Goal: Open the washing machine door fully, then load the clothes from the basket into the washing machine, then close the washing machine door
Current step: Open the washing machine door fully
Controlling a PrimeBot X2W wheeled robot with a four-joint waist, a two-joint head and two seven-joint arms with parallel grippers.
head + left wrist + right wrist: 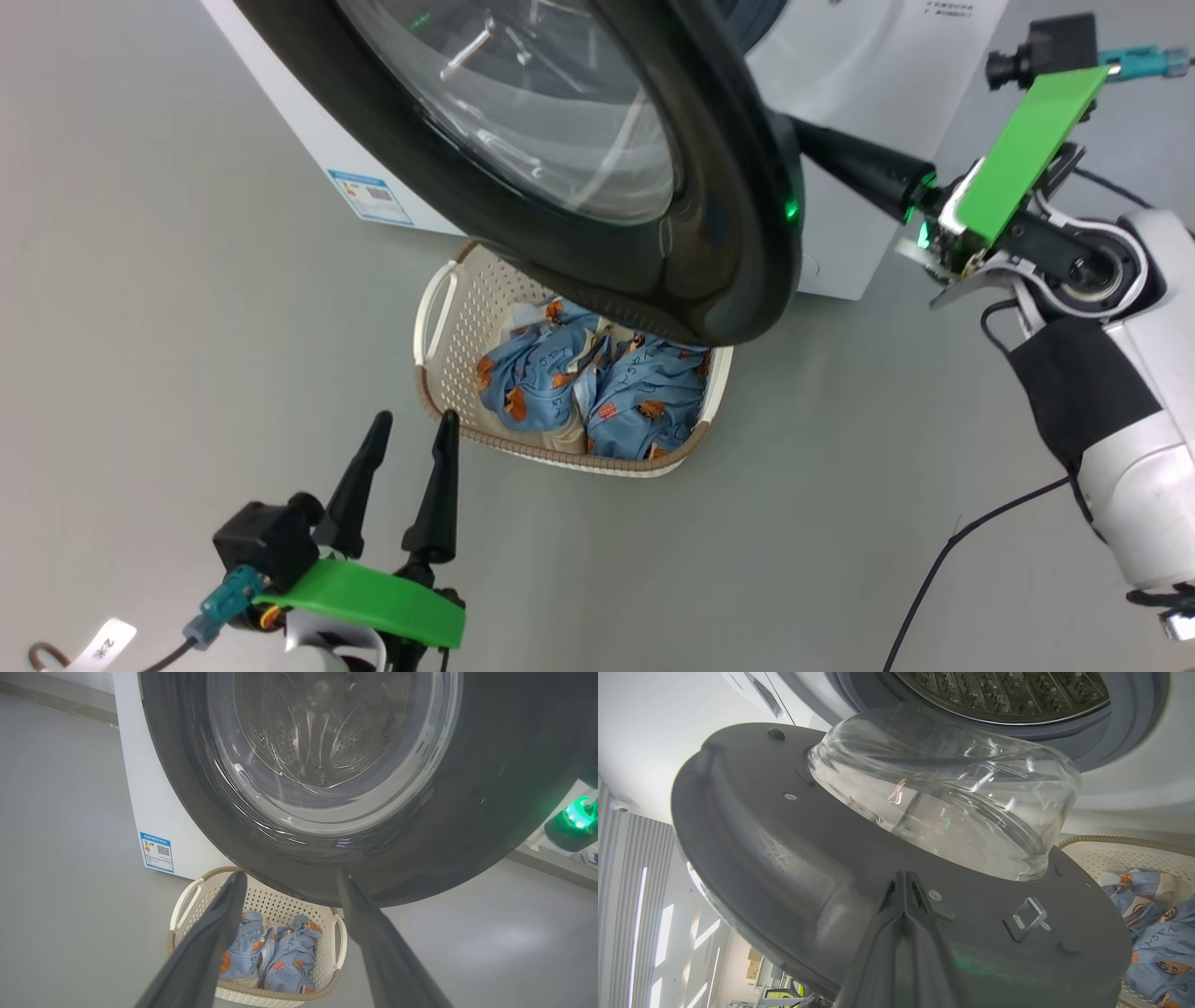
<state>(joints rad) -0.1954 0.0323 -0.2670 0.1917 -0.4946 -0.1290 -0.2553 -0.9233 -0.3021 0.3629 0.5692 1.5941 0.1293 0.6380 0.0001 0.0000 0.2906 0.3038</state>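
The washing machine door stands partly open and hangs over the basket, which sits on the floor at 6 o'clock of the door in the head view. The 2 clothes lie bunched inside the basket, their far edge covered by the door's rim.

The right gripper has its 2 fingers pressed flat together and holds nothing. Its tips lie at the door's dark inner face, apparently touching it, at 6 o'clock of the glass bulge and 9 o'clock of the metal latch loop. The left gripper is spread wide and empty, at 7 o'clock of the basket and just beside its brown rim.

The door is likely rigid and fairly heavy, swinging on its hinge. Its glossy plastic looks slippery, so a push should land on the flat ring and not on the glass, which is the fragile part. The clothes look soft, light and limp. They will probably sag and trail, so a raised fold near the middle of a bundle is the best place to pinch. The basket looks light and may slide if snagged.
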